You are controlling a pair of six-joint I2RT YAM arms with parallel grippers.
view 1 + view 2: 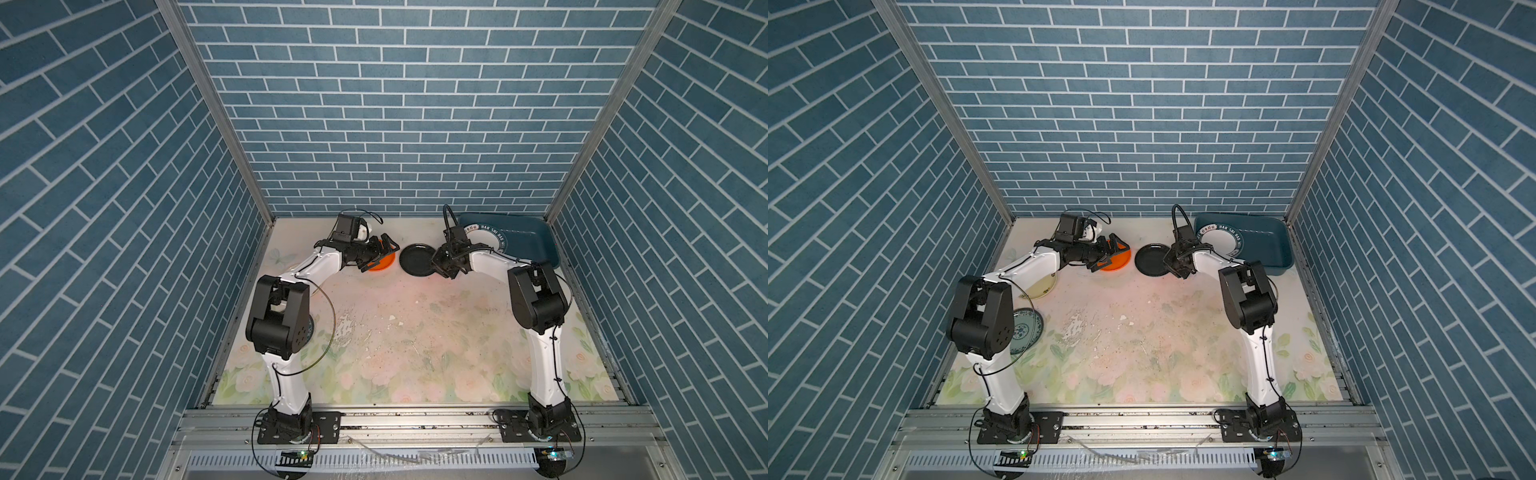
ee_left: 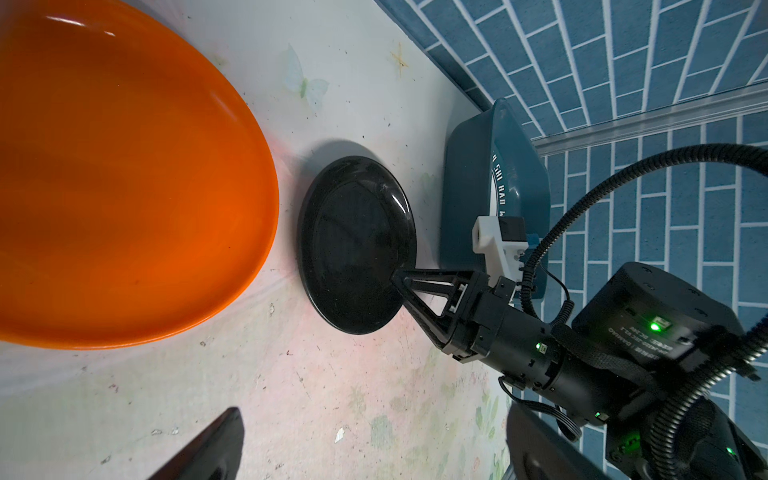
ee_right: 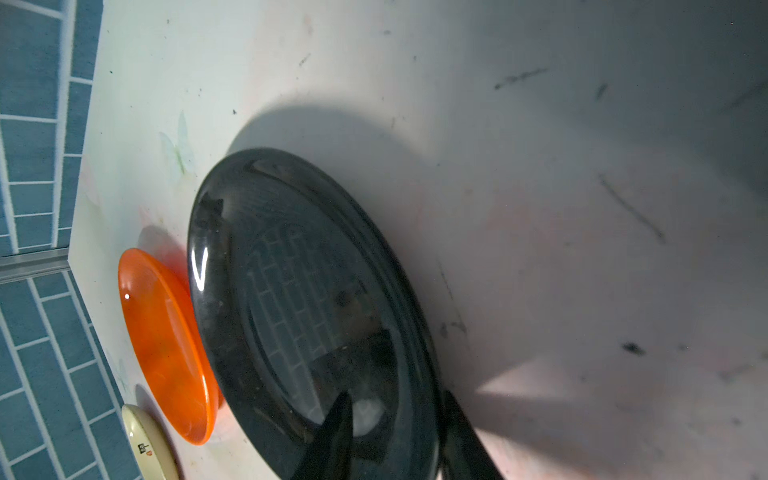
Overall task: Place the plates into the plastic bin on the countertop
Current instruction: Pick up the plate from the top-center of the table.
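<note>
Pickup step: right gripper (image 2: 401, 293) straddles the black plate (image 2: 353, 241) at its rim, jaws narrow; a firm pinch is unconfirmed. The plate lies flat by the countertop's (image 1: 395, 332) far edge, beside the plastic bin (image 1: 528, 241) in the far right corner. Idle left gripper (image 1: 380, 254) gapes empty over the orange plate (image 2: 124, 187). Next: lift, clear the bin's rim.

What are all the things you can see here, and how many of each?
orange plate: 1, orange, far middle of the counter
black plate: 1, black, just right of the orange one
white plate: 1 showing, white with a dark lettered rim, inside the tub
cream plate: 1, cream, partly under the left arm
patterned plate: 1, blue-green, by the left arm's elbow
tub: 1, dark teal, far right corner
counter: 1, pale with faded flowers
walls: 3, blue brick
rail: 1, grey metal, front edge
left gripper: open, over the orange plate
right gripper: jaws either side of the black plate's rim
</note>
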